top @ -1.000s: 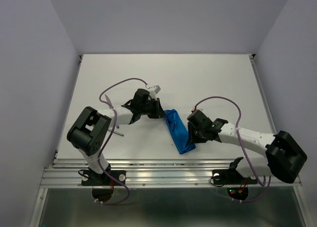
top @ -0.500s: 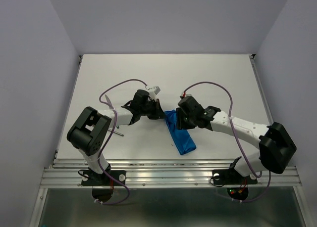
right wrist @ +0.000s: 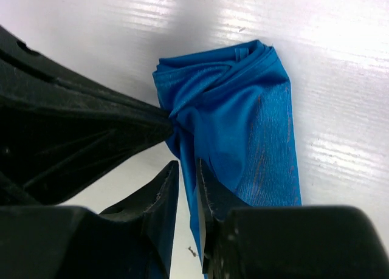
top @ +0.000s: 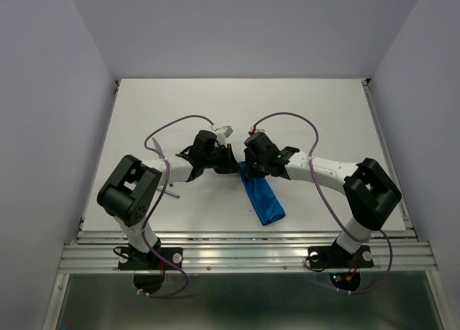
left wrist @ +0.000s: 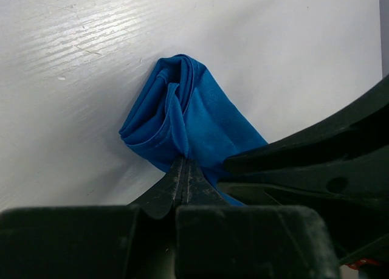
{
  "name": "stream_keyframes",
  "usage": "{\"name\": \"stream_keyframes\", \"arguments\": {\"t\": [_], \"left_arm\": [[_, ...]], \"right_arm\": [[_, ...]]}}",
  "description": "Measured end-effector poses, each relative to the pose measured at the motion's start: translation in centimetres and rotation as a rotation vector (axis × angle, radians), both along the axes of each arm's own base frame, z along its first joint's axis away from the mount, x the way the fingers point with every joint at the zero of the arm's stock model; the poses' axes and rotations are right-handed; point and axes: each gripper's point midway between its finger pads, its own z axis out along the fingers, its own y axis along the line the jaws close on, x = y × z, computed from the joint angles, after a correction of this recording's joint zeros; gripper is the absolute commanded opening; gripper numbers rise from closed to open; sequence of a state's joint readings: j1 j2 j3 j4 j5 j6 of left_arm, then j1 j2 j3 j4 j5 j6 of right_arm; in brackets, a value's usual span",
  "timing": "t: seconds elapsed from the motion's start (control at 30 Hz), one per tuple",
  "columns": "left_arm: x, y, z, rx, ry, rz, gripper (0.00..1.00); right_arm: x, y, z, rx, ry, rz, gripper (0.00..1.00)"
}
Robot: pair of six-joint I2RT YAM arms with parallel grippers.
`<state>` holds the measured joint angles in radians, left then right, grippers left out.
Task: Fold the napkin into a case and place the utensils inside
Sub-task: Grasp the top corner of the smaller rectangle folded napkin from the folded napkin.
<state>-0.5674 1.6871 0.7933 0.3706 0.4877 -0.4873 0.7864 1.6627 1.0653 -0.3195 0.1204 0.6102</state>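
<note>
The bright blue napkin (top: pixel 264 199) lies folded into a narrow oblong packet, running from the table's middle toward the near edge. My left gripper (top: pixel 231 165) is shut on the bunched far end of the napkin (left wrist: pixel 194 109), its jaws pressed together on the cloth (left wrist: pixel 184 160). My right gripper (top: pixel 246 170) sits right beside it at the same end. Its jaws (right wrist: pixel 188 163) stand a narrow gap apart, astride the napkin's (right wrist: pixel 249 109) left edge. Slim grey utensils poke out from under the left arm.
The left gripper's black fingers (right wrist: pixel 91 127) fill the left of the right wrist view, almost touching the right jaws. The right gripper's fingers (left wrist: pixel 316 151) cross the right of the left wrist view. White table (top: pixel 302 114) stretches behind; metal rails (top: pixel 244 254) line the near edge.
The right arm swung left from the napkin's near right side to its far end, beside the left gripper, and its jaws narrowed. The left gripper kept its hold.
</note>
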Motion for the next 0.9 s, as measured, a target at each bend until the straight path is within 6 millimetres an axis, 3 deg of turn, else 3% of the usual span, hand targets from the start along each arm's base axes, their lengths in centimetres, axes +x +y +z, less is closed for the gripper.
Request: {"name": "stream_keyframes", "arguments": {"t": [0.3, 0.5, 0.9], "left_arm": [[-0.1, 0.0, 0.0, -0.003, 0.002, -0.005, 0.00], [-0.1, 0.0, 0.0, -0.003, 0.002, -0.005, 0.00], [-0.1, -0.1, 0.0, -0.003, 0.003, -0.006, 0.00]], "right_arm": [[1.3, -0.1, -1.8, -0.004, 0.016, -0.030, 0.14], [1.6, 0.4, -2.7, 0.001, 0.026, -0.026, 0.01], [2.2, 1.5, -2.7, 0.041, 0.015, -0.017, 0.01]]}}
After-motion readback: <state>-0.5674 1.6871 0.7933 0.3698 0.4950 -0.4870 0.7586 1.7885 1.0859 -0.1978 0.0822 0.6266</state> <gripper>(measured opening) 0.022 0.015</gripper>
